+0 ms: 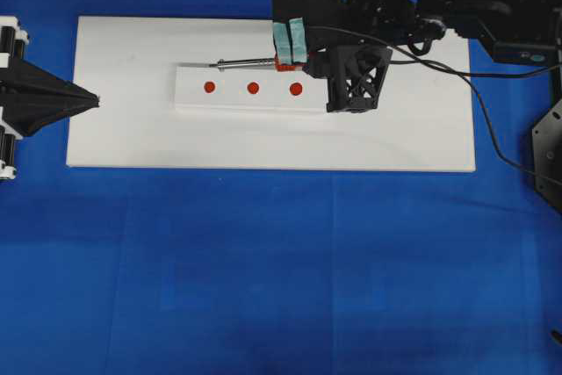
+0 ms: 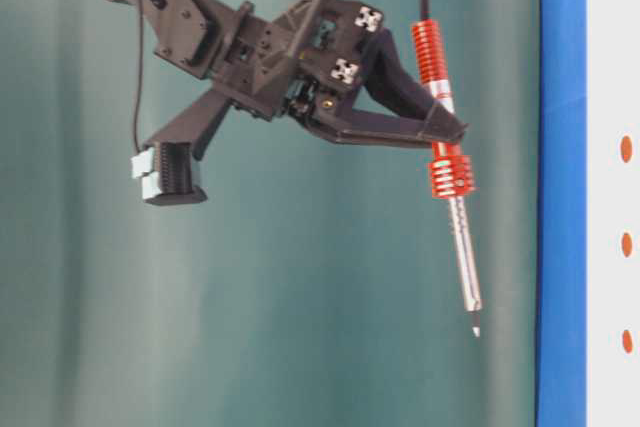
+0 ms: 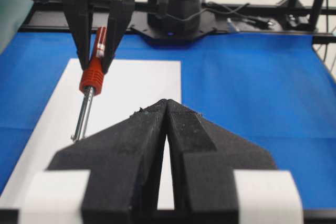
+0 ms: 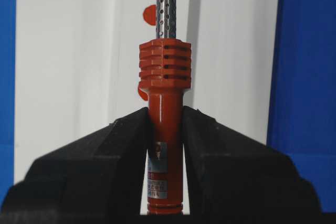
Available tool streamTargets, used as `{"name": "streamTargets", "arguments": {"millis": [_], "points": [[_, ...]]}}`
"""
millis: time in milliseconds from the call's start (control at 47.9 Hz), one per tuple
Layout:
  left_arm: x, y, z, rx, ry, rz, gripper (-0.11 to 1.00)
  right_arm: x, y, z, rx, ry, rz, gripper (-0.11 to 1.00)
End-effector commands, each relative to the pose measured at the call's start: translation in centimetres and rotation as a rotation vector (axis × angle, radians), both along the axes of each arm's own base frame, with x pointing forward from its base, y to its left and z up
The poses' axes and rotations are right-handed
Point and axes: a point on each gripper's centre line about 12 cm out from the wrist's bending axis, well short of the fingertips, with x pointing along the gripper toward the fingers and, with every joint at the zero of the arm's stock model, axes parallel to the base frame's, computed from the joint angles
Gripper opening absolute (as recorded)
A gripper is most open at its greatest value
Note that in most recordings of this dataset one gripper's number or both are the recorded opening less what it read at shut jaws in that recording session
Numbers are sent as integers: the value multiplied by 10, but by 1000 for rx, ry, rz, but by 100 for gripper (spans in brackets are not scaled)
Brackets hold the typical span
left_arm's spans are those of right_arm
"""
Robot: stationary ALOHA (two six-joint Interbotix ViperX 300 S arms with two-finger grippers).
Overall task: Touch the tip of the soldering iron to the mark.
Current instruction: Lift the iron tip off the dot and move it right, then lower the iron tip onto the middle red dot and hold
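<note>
One soldering iron (image 1: 250,63), two grippers, three red marks, one white strip, one white board, one blue surface (image 1: 263,287).

Right gripper (image 4: 165,129): jaws clamped on the red-orange handle of the soldering iron, below its ribbed collar. In the table-level view the iron is in the air, clear of the board, shaft and dark tip (image 2: 475,329) pointing away from the gripper. From overhead the shaft lies along the far edge of the white strip (image 1: 250,90), tip pointing left, ending above the leftmost mark. Black cord (image 1: 465,81) trails right off the board edge.

Three red marks sit in a row on the strip: left (image 1: 209,87), middle (image 1: 253,88), right (image 1: 296,89). Tip is not on any of them.

Left gripper (image 1: 92,100): jaws together, tips meeting, at the left edge of the white board (image 1: 395,142), holding nothing, well apart from the strip.

Open room: bare board in front of the strip and to its right; wide blue surface on the near side. The strip sits in the board's far half, nearer its far edge.
</note>
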Motion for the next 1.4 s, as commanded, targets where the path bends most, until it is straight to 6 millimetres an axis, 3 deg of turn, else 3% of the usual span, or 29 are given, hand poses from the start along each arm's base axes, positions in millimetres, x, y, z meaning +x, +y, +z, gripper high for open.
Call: {"name": "streamTargets", "arguments": {"millis": [0,355,857,1379], "points": [[1,1,4,0,-12,3,0,1,-1,19,-16,-51,-2,6],[1,0,4,0,-11,1,0,-9,-2,14,-15,-19,-18,6],[1,1,4,1,-11,3,0,-60,5,2,6,47,-84,6],[1,1,4,0,-11,3,0,-60,5,2,6,39,-87,6]]}}
